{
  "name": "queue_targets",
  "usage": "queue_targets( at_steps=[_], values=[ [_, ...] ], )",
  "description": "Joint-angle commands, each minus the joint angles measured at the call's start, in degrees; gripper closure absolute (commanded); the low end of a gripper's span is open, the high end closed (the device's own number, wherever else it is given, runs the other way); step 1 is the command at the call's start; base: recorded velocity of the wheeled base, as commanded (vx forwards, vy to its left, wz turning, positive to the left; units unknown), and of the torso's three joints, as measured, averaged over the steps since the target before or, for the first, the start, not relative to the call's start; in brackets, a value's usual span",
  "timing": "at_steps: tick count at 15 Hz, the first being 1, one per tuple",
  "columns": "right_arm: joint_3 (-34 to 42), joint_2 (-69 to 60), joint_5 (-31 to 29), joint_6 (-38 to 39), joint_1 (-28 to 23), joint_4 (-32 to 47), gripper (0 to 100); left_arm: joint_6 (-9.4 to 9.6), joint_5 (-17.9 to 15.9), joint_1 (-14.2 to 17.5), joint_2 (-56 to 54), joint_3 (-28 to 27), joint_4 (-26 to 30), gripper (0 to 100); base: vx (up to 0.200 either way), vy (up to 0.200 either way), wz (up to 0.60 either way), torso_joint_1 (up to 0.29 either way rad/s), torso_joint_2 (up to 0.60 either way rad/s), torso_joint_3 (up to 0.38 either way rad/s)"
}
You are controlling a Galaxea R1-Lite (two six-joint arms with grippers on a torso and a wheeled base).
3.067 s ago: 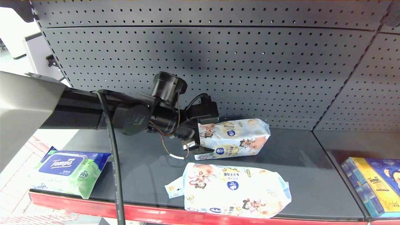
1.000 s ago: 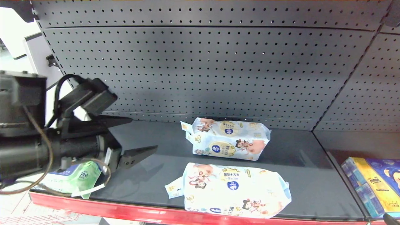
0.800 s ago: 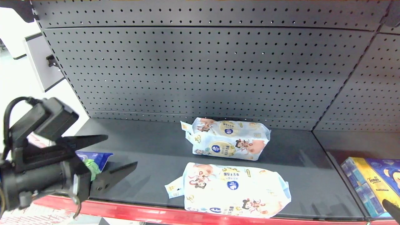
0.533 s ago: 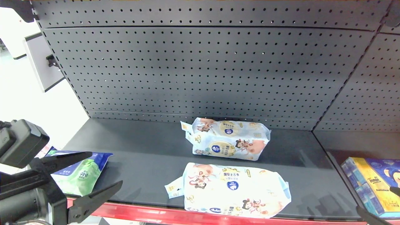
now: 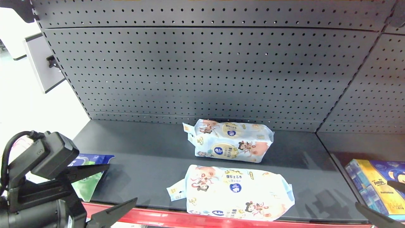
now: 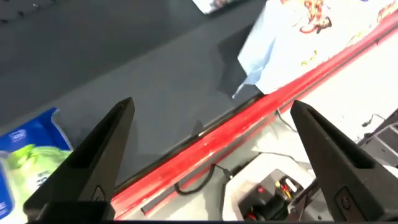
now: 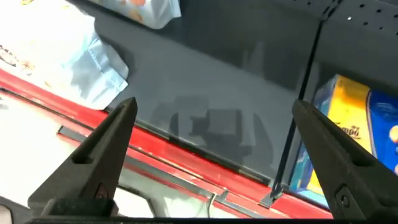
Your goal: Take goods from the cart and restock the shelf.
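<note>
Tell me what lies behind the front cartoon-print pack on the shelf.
A second cartoon-print pack, apart from it, then the pegboard wall. Anything behind that second pack is covered.

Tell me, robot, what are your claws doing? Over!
Left gripper open, empty, at front of shelf. Right gripper open, empty. Rear pack and front pack sit on it. Green wipes pack by left gripper.

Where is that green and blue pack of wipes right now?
The green and blue wipes pack lies at the front left corner of the shelf in the head view, partly behind the left gripper, left of the nearer cartoon-printed pack.
</note>
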Motion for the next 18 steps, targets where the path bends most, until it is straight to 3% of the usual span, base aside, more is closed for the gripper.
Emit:
queue_targets(
  at_steps=[1,4,11,14,18],
  values=[
    [-0.3,5.0,0.1,-1.4,0.7,-0.1,0,-0.08,0.2,-0.1,1.1,0.2,0.0,0,0.0,0.0,0.0,0.0,0.0,0.0],
    [-0.5,11.1,-0.1,-1.2,4.0,-0.3,0,-2.27,1.1,0.4,0.4,0.1,0.0,0,0.0,0.0,0.0,0.0,0.0,0.0],
    [-3.8,20.7,-0.3,-0.3,11.7,-0.5,0,-2.54,4.9,0.8,-2.6,-0.1,0.0,0,0.0,0.0,0.0,0.0,0.0,0.0],
    [-5.1,28.7,-1.7,0.3,12.4,-8.0,0,-4.21,6.5,3.1,-5.8,0.5,0.1,0,0.0,0.0,0.0,0.0,0.0,0.0],
    [-5.7,32.4,-5.2,3.7,20.2,-9.7,0,-4.21,6.9,6.7,-8.7,1.7,0.1,0,0.0,0.0,0.0,0.0,0.0,0.0]
  ],
)
